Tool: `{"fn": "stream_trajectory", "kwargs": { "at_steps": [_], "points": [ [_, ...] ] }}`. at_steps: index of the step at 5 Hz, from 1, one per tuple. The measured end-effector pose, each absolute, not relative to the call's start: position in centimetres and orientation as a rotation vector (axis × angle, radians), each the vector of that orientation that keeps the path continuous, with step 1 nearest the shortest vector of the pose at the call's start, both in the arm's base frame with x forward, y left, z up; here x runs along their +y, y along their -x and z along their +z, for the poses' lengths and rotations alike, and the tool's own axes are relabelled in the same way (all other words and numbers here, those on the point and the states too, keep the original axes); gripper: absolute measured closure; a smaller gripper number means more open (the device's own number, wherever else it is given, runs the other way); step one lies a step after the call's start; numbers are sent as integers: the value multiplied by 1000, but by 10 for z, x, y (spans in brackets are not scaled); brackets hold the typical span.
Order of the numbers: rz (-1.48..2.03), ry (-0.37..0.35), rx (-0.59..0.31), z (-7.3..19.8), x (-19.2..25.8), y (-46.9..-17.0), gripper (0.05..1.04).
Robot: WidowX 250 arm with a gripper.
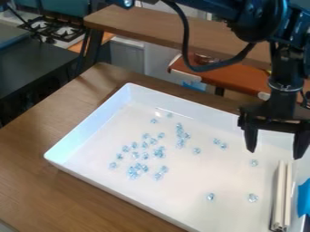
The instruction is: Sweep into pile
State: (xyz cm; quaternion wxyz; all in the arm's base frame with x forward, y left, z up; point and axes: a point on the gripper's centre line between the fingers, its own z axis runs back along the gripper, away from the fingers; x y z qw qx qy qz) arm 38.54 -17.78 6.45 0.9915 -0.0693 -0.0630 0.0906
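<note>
No text, label, brand, number or sign can be read on anything here, whether in the foreground or in the room behind.

The black arm (pixel 261 18) comes in from the top edge, toward the view's right side; a dark cable (pixel 185 50) loops down beneath it; the wrist (pixel 284 88) drops nearly straight down from the bulky joint above; the gripper (pixel 274 155) hangs upright below that, its jaws spread wide apart, both tips pointing down, with a broad gap between them.
</note>
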Motion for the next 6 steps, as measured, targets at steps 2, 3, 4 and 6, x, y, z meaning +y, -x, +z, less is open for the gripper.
{"fn": "stream_trajectory", "kwargs": {
  "at_steps": [2,3,4,6],
  "points": [
    [200,56,-29,16,-169,-377,77],
    [188,51,-21,7,-170,-377,77],
    [179,64,-39,5,-172,-380,77],
    [169,124,-41,2,-181,-379,77]
  ]
}}
